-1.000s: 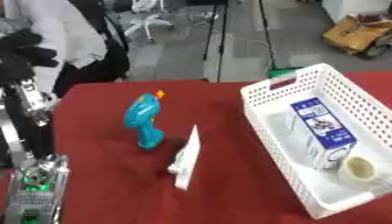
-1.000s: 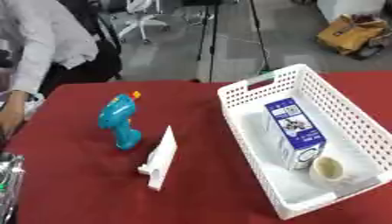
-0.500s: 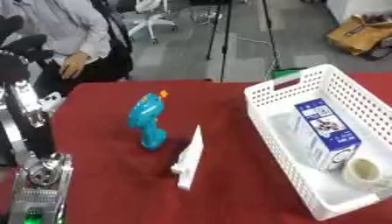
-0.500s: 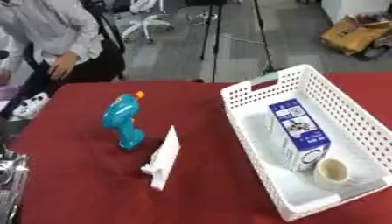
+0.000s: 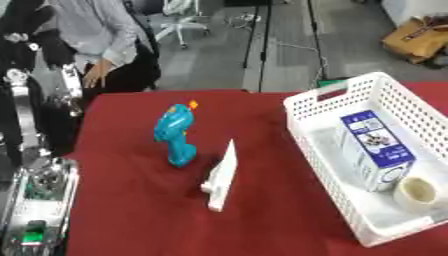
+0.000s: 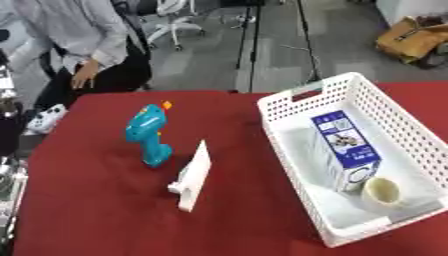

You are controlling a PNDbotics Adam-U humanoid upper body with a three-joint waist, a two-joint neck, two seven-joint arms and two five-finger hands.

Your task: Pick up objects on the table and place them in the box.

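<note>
A teal toy gun [image 5: 175, 134] with an orange tip lies on the red table [image 5: 140, 220], left of centre. Just right of it, a flat white piece [image 5: 221, 176] stands on its edge. The white mesh box [image 6: 302, 93] sits at the right and holds a blue and white carton [image 6: 341, 144] and a pale roll [image 6: 382, 191]. My left arm rises along the left edge, and its dark hand [image 5: 22, 22] is up in the top left corner, far from the toys. No right hand shows in either view.
A silver unit with a green circuit board [image 5: 39, 200] at the lower left is part of my left arm. A person sits beyond the table's far left corner, touching nothing. A chair and stand legs are on the floor behind.
The whole picture has shifted slightly, so the camera moved. The person behind has shifted. The toy gun, the white piece and the box stay where they were.
</note>
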